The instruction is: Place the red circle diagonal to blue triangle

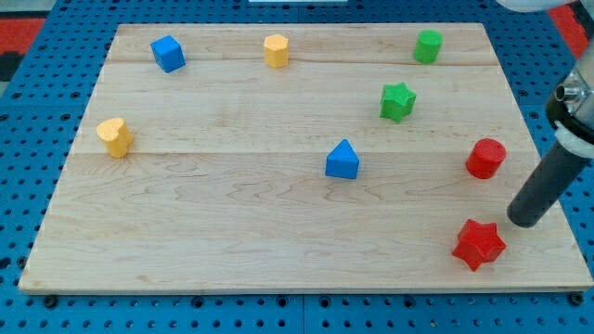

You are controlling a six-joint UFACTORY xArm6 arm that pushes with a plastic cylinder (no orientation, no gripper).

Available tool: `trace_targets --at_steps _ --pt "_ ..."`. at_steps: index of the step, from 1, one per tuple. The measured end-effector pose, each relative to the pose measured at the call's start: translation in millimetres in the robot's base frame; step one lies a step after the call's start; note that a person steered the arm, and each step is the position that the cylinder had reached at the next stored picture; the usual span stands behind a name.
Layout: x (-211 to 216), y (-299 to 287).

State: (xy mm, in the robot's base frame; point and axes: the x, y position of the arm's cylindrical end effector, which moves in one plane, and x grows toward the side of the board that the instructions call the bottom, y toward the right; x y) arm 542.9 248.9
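Nearest the camera, at the lower right of the frame, sits the red star (479, 244), a matte, chunky block resting on the pale wooden counter (232, 232). My tip (525, 220) stands just to its right and slightly above it in the frame, close to the counter's right edge. I carry no hand at all, only a straight dark rod, so nothing is clenched or grasped; the tip touches no block that I can see.

Up and to the left of my tip, near it but apart, stands the red circle (485, 159), a short round cylinder in the right-middle of the frame. That is the piece I must move. The blue triangle (342, 160) lies well to its left, near the centre, at about the same height in the frame. As I judge it, the two now sit in a row, not on a diagonal, so I need to get behind the red circle and push it leftward, above or below the blue triangle's line.

Elsewhere lie a green star (396, 101), a green cylinder (428, 46), a blue cube (168, 54), a yellow block (276, 50) at the top, and a yellow heart-like block (115, 136) at the left. All look smooth and solid; the grain of the counter runs left to right.
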Motion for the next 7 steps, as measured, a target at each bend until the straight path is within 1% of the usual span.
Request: trace_targets --at_steps 1,3,7 --pt "-7.5 52.3" --pt "-8.6 95.6" --pt "-14.0 96.2"
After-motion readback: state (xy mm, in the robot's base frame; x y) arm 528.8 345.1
